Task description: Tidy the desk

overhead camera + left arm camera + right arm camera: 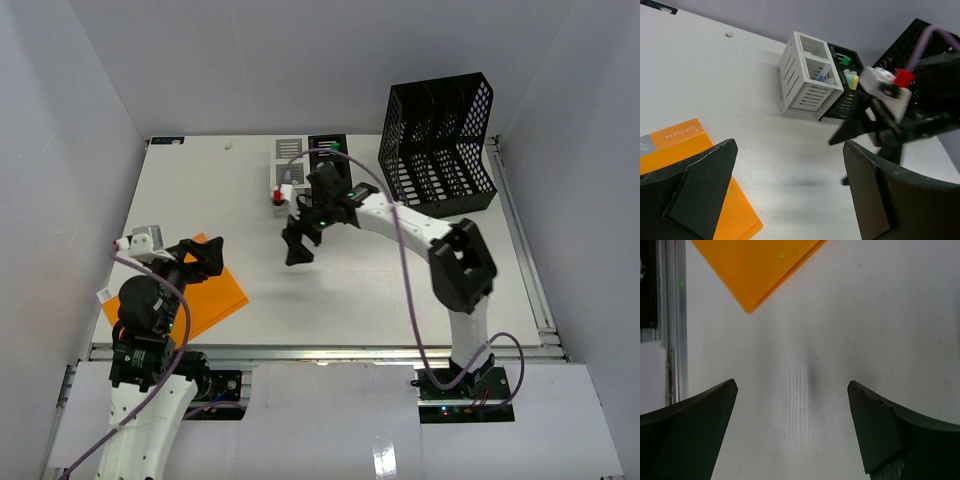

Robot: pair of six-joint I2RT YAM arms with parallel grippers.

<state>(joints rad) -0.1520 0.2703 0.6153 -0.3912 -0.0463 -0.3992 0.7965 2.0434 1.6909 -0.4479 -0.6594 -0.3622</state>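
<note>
The left end effector (pixel 208 258) hung over the near-left part of the worktop (pixel 360 290), jaws spread wide and empty, above an orange folder (pixel 222 295) lying flat on the white surface. Toward the middle, the right end effector (pixel 298 245) pointed down at bare worktop, its jaws likewise wide apart and holding nothing. Behind it, at the back edge, stood a white slotted organiser (pixel 288 160) with a black organiser (pixel 328 150) just beside it, and farther right a black mesh file rack (pixel 440 140).
</note>
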